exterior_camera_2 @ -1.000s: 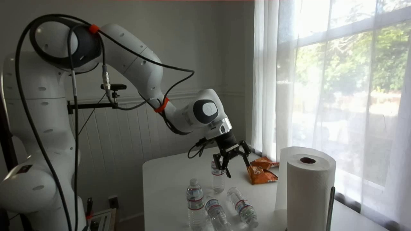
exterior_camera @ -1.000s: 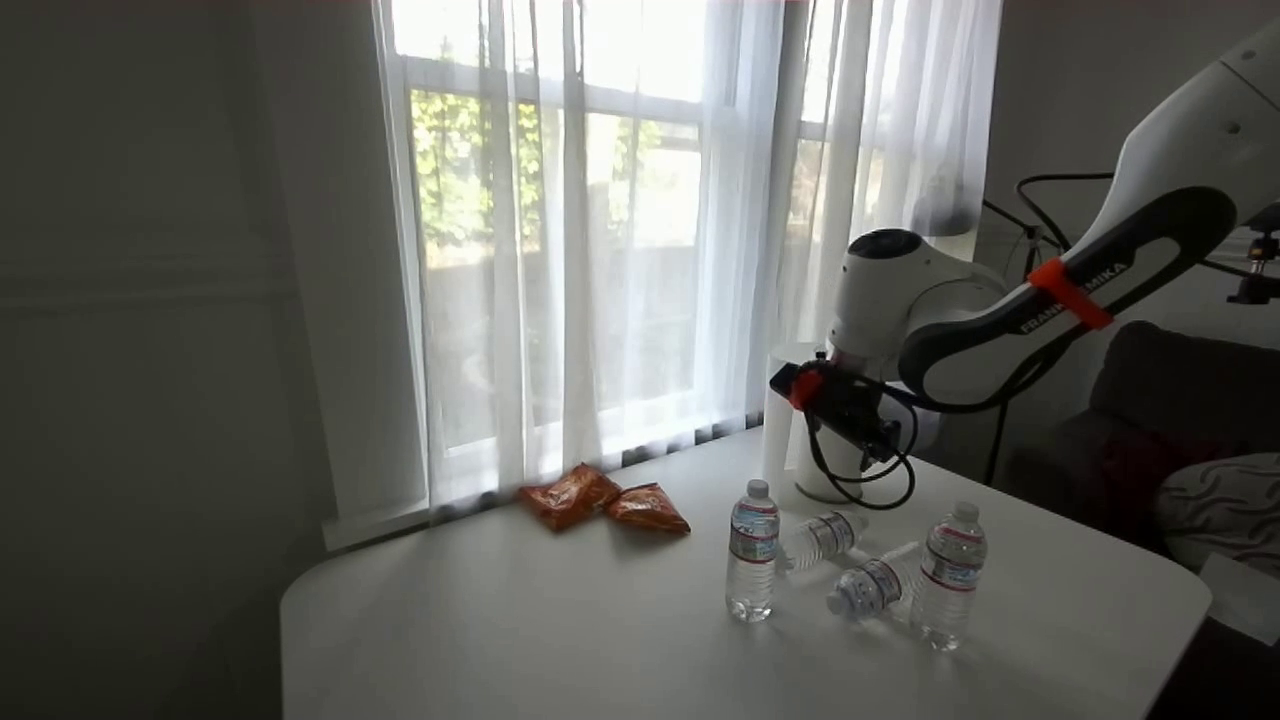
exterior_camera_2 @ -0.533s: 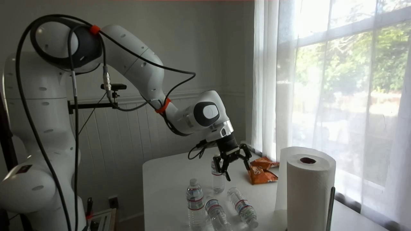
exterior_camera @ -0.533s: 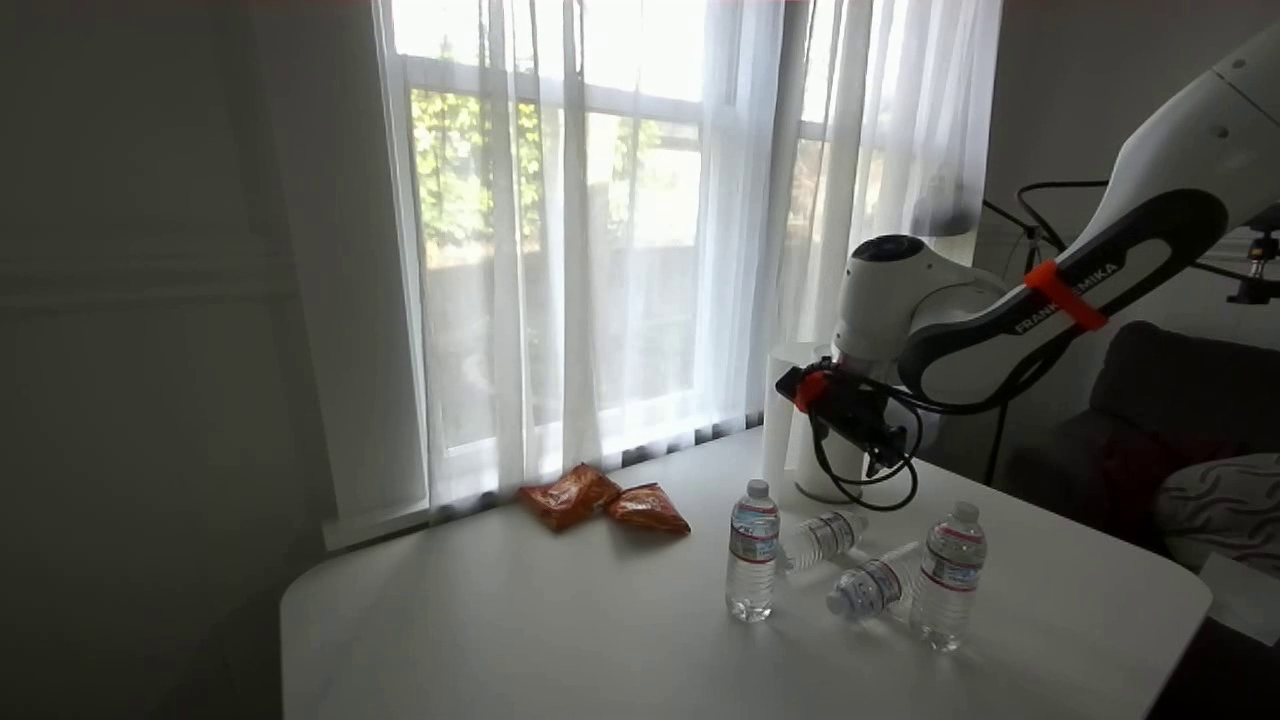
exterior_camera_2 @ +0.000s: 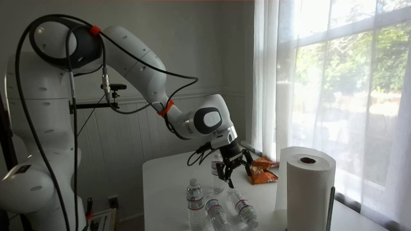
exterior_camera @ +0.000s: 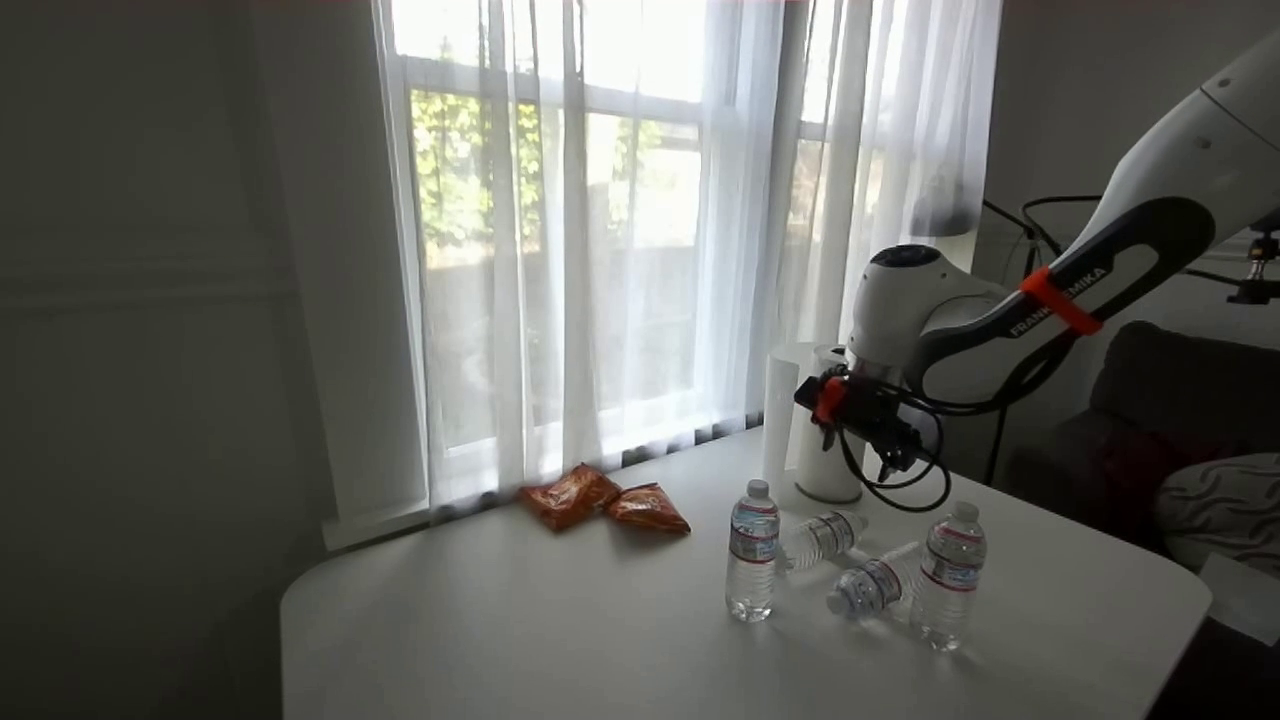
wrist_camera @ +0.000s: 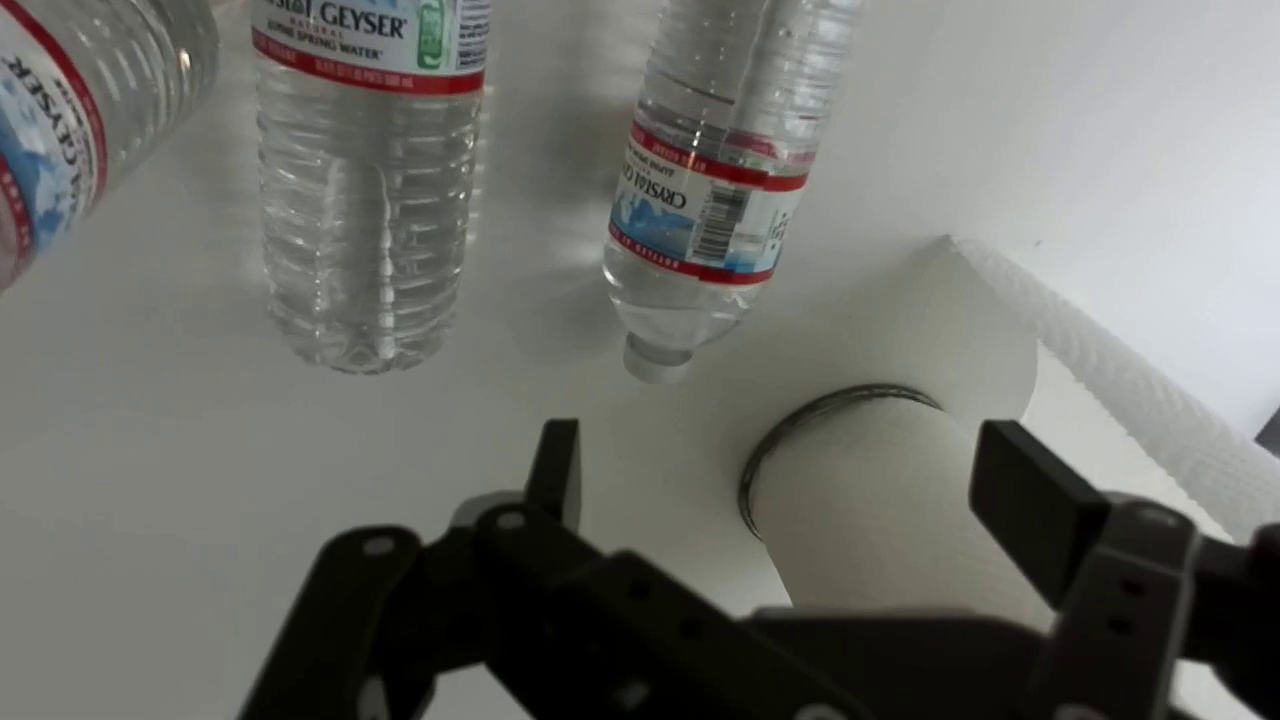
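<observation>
Lowered since the earlier frame, the pincer (exterior_camera_2: 240,178) is seen with jaws spread wide. At one o'clock in the wrist view, the nearest bottle (wrist_camera: 712,195) is laid flat on the table (wrist_camera: 200,470), its base cut off; toward ten, another lying bottle (wrist_camera: 370,210) and an upright bottle (wrist_camera: 60,120) are cropped. At four, the paper towel roll (wrist_camera: 880,500) is partly covered by the pincer. In an exterior view, orange bags (exterior_camera_2: 261,175) and a rear upright bottle (exterior_camera_2: 218,185) are partly masked by it, at three and nine.
</observation>
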`<move>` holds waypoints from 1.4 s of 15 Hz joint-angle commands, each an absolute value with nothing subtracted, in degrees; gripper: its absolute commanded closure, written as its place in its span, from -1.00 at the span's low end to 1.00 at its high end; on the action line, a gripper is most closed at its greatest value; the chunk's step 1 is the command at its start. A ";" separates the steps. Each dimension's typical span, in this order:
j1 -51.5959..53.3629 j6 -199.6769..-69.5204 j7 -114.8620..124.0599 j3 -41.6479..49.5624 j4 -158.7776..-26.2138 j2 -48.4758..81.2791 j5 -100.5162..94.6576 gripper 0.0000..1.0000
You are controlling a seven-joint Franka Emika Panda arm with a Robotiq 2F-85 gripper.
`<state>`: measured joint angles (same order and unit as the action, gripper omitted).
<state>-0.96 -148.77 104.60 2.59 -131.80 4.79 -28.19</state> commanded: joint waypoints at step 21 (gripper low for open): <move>-4.07 -147.64 65.03 4.93 -120.24 21.64 9.97 -1.00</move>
<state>-4.36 -149.70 67.34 4.54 -123.62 18.67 7.30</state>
